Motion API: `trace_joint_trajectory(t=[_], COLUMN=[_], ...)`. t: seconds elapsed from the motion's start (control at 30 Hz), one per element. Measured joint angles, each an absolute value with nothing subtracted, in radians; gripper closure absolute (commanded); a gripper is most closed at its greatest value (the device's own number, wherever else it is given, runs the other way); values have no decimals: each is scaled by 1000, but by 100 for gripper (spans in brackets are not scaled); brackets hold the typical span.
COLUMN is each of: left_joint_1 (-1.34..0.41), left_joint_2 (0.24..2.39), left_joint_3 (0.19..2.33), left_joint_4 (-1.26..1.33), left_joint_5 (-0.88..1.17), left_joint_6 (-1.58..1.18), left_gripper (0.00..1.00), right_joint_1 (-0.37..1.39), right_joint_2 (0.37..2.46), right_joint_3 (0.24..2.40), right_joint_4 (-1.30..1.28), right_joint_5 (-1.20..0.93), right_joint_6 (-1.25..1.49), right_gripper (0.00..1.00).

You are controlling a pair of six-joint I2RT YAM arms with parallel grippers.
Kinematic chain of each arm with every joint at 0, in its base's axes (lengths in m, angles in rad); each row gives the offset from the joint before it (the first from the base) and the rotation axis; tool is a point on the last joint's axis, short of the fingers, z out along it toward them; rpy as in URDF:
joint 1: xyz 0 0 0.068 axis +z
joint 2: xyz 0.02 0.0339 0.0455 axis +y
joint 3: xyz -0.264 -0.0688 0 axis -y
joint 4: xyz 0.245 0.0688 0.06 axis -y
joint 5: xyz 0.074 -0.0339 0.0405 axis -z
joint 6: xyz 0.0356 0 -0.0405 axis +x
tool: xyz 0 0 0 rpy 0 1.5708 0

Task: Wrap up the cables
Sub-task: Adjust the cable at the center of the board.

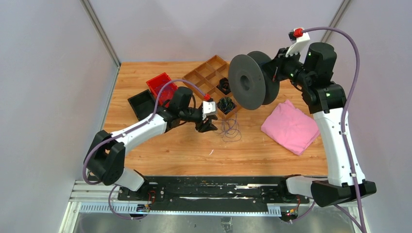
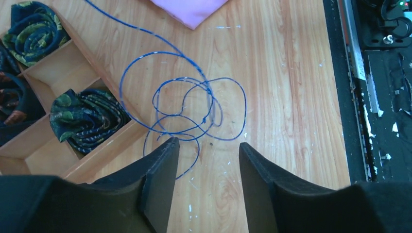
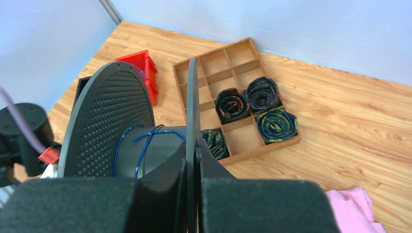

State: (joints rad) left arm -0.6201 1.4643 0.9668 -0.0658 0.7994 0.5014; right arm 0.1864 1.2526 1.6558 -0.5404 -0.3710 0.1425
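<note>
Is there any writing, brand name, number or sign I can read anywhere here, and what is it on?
None: no text can be read in any view.
The spool, the wooden tray, the red bin and the pink cloth show no lettering.
The pale flecks on the black base rail are too small to tell apart from scuffs.

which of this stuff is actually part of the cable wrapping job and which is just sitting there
In the job: blue cable, loose loops on the table; dark spool, some cable already on its core; right gripper, clamped on the spool's flange; left gripper, open above the loops.
Lying about: pink cloth; wooden divider tray with rolled fabric; red bin; black bin.
</note>
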Motion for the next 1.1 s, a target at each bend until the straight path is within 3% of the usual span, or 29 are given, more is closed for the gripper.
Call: trace_joint_trajectory(t=[0.33, 0.47, 0.57, 0.7, 0.83, 1.0, 1.1], left_joint_1=[-603, -603, -604, -608, -625, -609, -557], left_joint_2=[1591, 1675, 1731, 1801, 1858, 1846, 1776], left_joint_3=[1019, 1050, 1063, 1089, 1106, 1091, 1081], left_joint_4=[74, 125, 176, 222, 266, 279, 144], left_joint_5=[765, 778, 781, 789, 805, 810, 770], left_joint_6=[410, 359, 305, 243, 185, 143, 218], left_gripper=[31, 31, 40, 60, 97, 100, 100], right_joint_1=[186, 186, 186, 186, 186, 185, 175], right_joint_2=[1231, 1221, 1213, 1203, 1198, 1183, 1168], right_joint_3=[1639, 1638, 1638, 1638, 1634, 1628, 1629], right_joint_4=[-551, -554, -554, -554, -554, -566, -583], right_joint_5=[-497, -516, -523, -525, -523, -476, -420], right_joint_6=[145, 146, 146, 146, 146, 144, 139], right_gripper=[99, 99, 99, 99, 99, 99, 100])
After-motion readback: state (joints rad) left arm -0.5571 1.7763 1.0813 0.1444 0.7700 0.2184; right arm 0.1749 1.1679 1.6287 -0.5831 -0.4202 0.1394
